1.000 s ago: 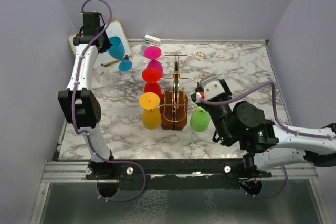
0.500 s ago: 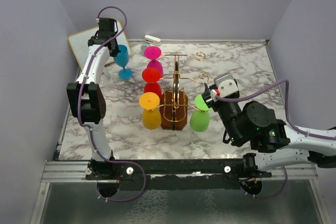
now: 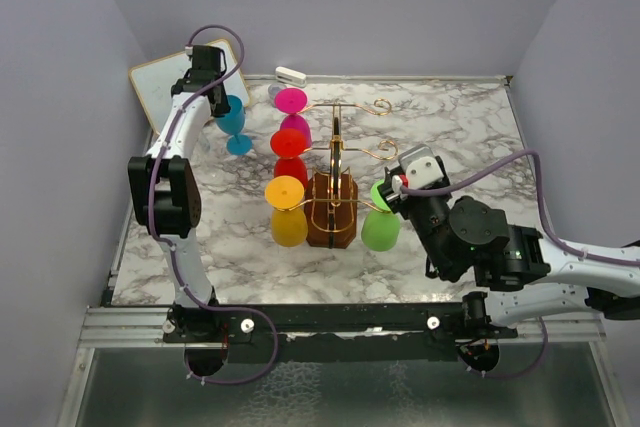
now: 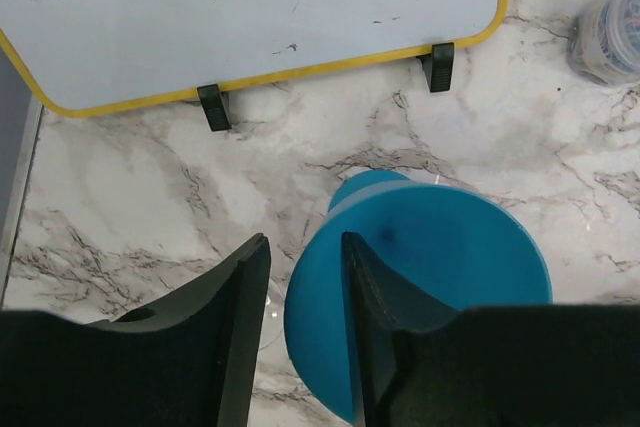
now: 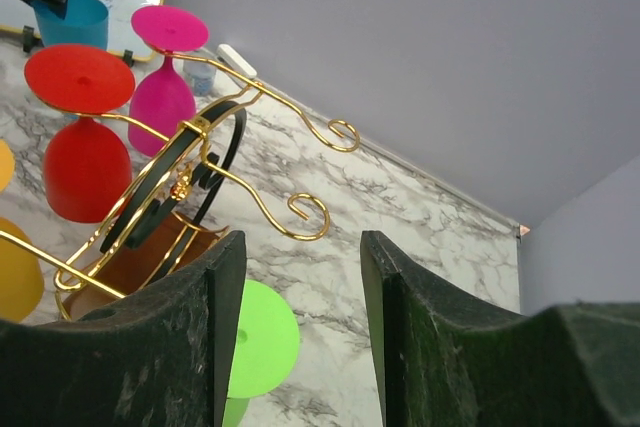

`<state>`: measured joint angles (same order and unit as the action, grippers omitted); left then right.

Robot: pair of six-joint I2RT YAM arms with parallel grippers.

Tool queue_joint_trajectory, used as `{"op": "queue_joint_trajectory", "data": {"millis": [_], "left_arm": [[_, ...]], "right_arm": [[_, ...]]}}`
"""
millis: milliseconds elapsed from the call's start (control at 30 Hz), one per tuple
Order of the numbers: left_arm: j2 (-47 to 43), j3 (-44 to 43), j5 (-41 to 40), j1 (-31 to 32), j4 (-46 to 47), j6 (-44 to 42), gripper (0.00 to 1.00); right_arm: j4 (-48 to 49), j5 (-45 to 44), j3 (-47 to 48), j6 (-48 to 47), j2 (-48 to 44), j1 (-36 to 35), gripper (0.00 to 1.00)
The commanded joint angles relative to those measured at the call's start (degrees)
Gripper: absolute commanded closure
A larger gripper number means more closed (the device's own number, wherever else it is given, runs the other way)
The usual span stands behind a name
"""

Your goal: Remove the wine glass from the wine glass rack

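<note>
The wine glass rack, gold wire on a brown base, stands mid-table and also shows in the right wrist view. Pink, red and orange glasses hang foot-up on its left. A green glass is foot-up at its right. A blue wine glass stands upright on the table by the whiteboard. My left gripper is open, its jaws astride the blue rim. My right gripper is open and empty, its left finger beside the green foot.
A yellow-framed whiteboard leans at the back left. A white eraser and a small clear jar sit near the back wall. Two right-hand rack hooks carry nothing. Walls close in on three sides.
My left arm brought the tilted blue glass upright and down onto the table by the whiteboard. My right gripper drew back, uncovering the green foot, then edged closer to it again.
</note>
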<state>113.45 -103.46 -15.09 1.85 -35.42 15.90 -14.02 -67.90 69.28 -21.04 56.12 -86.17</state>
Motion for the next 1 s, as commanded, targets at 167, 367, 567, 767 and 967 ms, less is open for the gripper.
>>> {"op": "queue_joint_trajectory", "data": {"millis": [167,367,567,767,967], "left_arm": [[-9.35,0.06,-1.73,-0.18,0.62,0.86,0.55],[-22.08,5.32,1.81,-0.18,5.06,2.76,0.55],[-47.48,30.69,16.45,-0.10,25.81,6.00,0.52],[-66.11,46.59,25.08,0.07,30.55,6.97,0.50],[-73.26,52.38,29.65,1.17,25.34,3.08,0.51]], "right_arm": [[-5.42,2.19,2.40,5.59,1.41,0.02,0.49],[-7.66,4.76,3.82,8.39,4.08,0.04,0.46],[-5.76,7.14,4.65,8.07,8.01,0.98,0.44],[-6.26,11.33,7.10,8.69,11.69,4.97,0.44],[-9.62,21.09,12.34,11.37,14.64,13.50,0.41]]}}
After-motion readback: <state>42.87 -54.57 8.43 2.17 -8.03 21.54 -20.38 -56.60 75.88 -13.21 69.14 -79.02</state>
